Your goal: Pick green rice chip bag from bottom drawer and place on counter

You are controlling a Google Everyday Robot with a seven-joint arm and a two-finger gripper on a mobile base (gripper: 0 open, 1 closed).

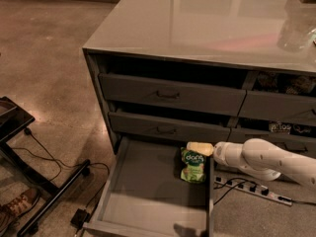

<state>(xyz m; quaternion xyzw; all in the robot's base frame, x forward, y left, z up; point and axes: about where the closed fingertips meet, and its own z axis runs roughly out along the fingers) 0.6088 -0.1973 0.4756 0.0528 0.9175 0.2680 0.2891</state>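
the gripper (200, 148) sits at the bottom drawer's (148, 181) far right. the green bag (193, 165) lies just nearer, its long axis near-to-far. grip state: cannot tell.

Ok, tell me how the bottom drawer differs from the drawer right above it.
The bottom drawer is pulled far out, its floor in view; the drawer above is pushed in, its inside hidden. The bottom drawer holds the green rice chip bag by its right wall, with the claw at the bag's top edge; the drawer above shows its front and handle. Both are grey.
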